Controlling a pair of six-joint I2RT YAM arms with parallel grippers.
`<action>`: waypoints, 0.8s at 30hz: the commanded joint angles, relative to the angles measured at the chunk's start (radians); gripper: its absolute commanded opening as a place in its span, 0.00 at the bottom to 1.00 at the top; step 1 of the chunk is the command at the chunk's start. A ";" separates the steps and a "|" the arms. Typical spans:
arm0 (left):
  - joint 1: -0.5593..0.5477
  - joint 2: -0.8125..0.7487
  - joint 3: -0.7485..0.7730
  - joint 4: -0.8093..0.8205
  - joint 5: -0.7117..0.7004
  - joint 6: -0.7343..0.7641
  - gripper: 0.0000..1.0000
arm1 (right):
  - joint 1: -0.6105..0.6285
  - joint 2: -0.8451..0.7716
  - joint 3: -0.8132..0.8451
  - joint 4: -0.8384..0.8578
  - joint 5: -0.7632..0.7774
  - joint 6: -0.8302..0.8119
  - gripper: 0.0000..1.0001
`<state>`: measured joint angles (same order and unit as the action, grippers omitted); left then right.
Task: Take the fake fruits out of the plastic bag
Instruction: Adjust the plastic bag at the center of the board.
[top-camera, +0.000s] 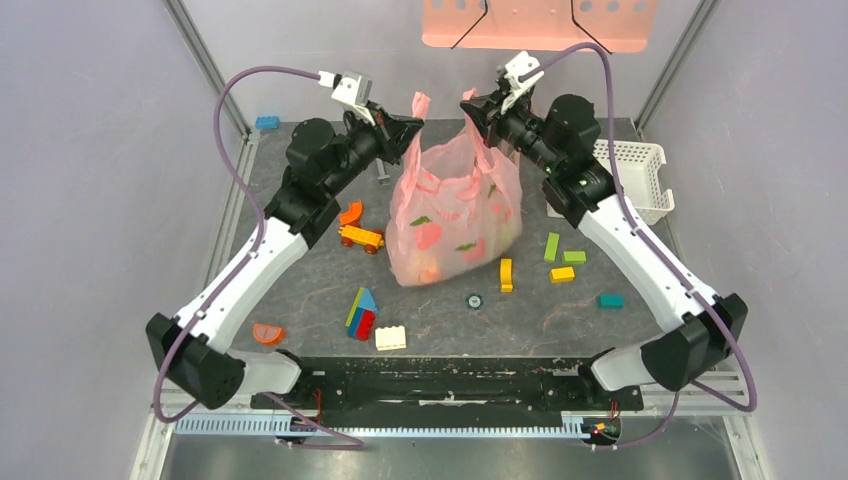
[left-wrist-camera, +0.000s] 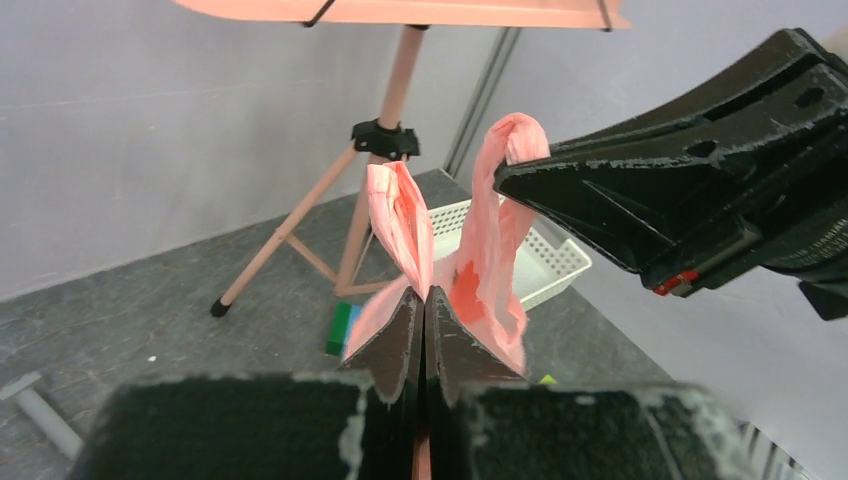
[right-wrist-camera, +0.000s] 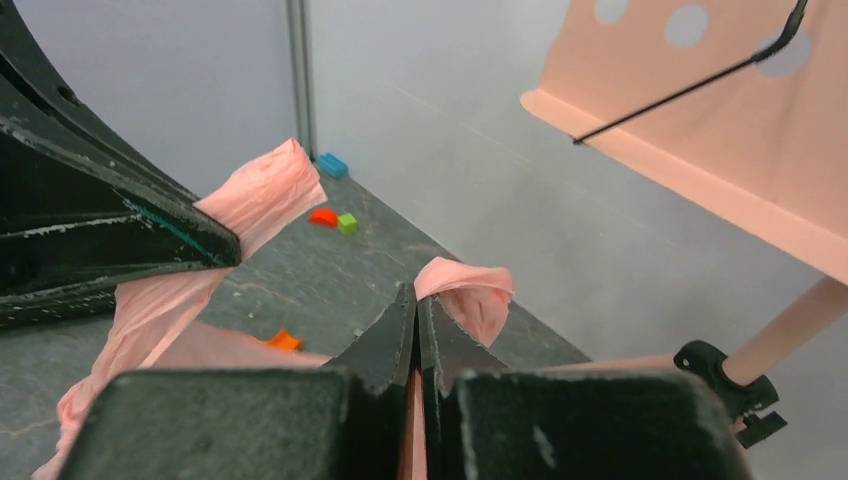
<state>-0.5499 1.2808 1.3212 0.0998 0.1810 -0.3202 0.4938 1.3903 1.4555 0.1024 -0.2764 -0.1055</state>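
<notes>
Nearest the arm bases, a white brick (top-camera: 391, 338), an orange half-disc (top-camera: 268, 333) and a stacked coloured block (top-camera: 362, 314) lie on the dark table (top-camera: 300, 290), with a yellow block (top-camera: 506, 274) and a teal block (top-camera: 610, 300) further right. Behind them, mid-table, the plastic bag (top-camera: 455, 215) is drawn upright with its bottom resting on the surface. Through the pink film the fake fruits (top-camera: 428, 236) show as red and green patches bunched in its lower half. Above its mouth the left gripper (top-camera: 410, 125) is clamped on the left handle (top-camera: 420, 103) and the right gripper (top-camera: 472, 108) on the right handle (top-camera: 468, 95), the two handles held a little apart. Only the wrist views show the grip closely: in each, the jaws are pressed together on pink film, the loop stands up past the tips, and the other arm's fingers pinch the other loop just beside. The left wrist view shows a pink tripod (left-wrist-camera: 385, 140) behind the bag. The white basket (top-camera: 640, 170) sits at the far right edge, partly behind the right arm, showing only lattice inside. The barest stretch of table lies front-left of the bag. An orange toy car (top-camera: 361, 238) sits just beside the bag's left side, a blue block (top-camera: 267, 123) lies at the far left corner, and grey walls stand close on both sides.
</notes>
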 joint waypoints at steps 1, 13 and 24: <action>0.034 0.036 0.085 0.094 0.081 0.035 0.02 | -0.004 0.007 0.082 0.028 0.051 -0.063 0.00; 0.031 -0.232 -0.420 0.320 0.158 -0.125 0.02 | -0.004 -0.372 -0.569 0.251 -0.097 -0.067 0.00; 0.028 -0.559 -0.890 0.377 0.081 -0.274 0.02 | -0.003 -0.631 -0.994 0.315 -0.112 0.005 0.07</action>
<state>-0.5186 0.8337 0.4686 0.4240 0.2893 -0.5110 0.4889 0.8352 0.4984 0.3428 -0.3847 -0.1390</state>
